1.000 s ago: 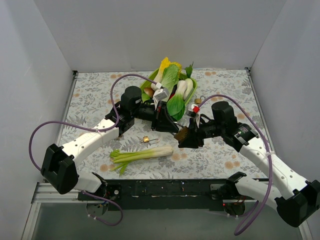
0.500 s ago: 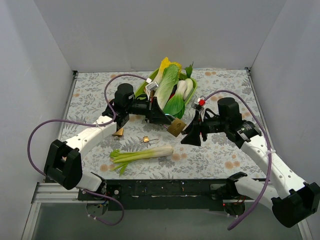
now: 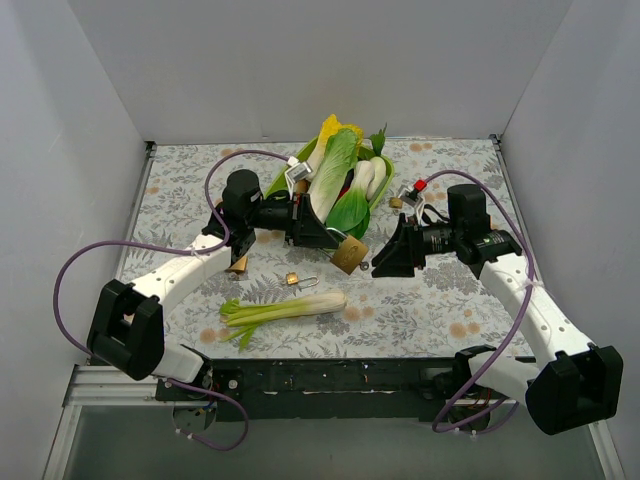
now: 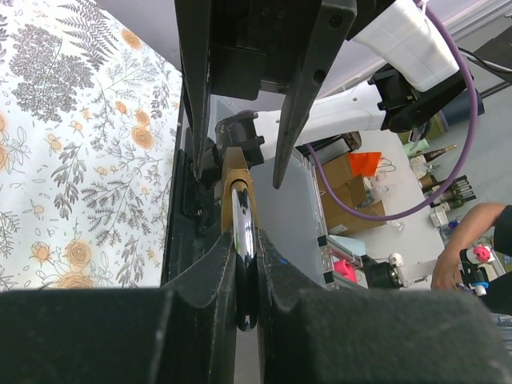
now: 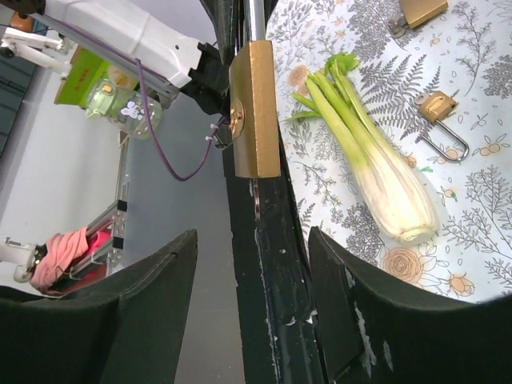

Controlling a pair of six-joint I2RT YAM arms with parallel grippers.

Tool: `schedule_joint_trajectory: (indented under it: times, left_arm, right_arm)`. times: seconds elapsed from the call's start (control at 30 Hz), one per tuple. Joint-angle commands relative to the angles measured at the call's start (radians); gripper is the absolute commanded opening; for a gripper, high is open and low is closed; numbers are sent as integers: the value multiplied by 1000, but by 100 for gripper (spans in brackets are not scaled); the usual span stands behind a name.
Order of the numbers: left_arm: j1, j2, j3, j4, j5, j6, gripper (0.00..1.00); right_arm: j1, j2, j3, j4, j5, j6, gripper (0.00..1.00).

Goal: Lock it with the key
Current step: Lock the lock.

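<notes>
Left gripper (image 3: pixel 333 241) is clamping tight on the shackle of the big brass padlock (image 3: pixel 349 256), hanging it in the air over the middle of the table (image 3: pixel 450 300). It is probably presenting the padlock's body to the right gripper (image 3: pixel 386 255). That one is sitting just beside the padlock, jaws apart, gripping nothing. I'm making out what looks like a small key sticking out of the big padlock's body. A small padlock (image 3: pixel 293 279) is lying nearer the table's near edge.

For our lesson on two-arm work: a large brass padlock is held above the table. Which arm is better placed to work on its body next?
Right, probably. The left hand is shut on the steel shackle of the large brass padlock; the right hand is open, facing the body.
</notes>
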Motion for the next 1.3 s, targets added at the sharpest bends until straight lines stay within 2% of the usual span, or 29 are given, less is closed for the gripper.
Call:
schedule_joint_trajectory:
  times: [0.0,0.07,0.37,0.47,0.57,0.63,0.83,1.07,1.2,1.27]
  left_arm:
    - [-2,-48,14,119,35,-51,0]
    - [-3,-43,16,121,36,-53,0]
    - [-25,-32,22,128,27,-57,0]
    - [-25,-32,20,128,27,-57,0]
    - [-23,-32,17,124,27,-56,0]
    - [-25,-32,16,124,16,-59,0]
    - [3,-14,17,185,4,-113,0]
    - [75,31,80,205,28,-114,0]
    - [104,20,95,142,45,-56,0]
    - [107,12,102,81,51,-19,0]
  right_arm:
    - [4,-11,30,88,-61,78,62]
    - [18,-9,24,142,-57,101,60]
    - [67,12,30,180,-15,106,47]
    - [73,8,27,194,-9,120,38]
    - [77,3,12,205,-12,126,21]
    - [77,0,4,185,-14,118,2]
    - [75,-8,8,-37,-9,-58,1]
    - [31,-43,-41,-159,-6,-137,1]
    - [-67,-31,-38,-275,-17,-202,1]
    - [-172,3,-27,-338,4,-300,1]
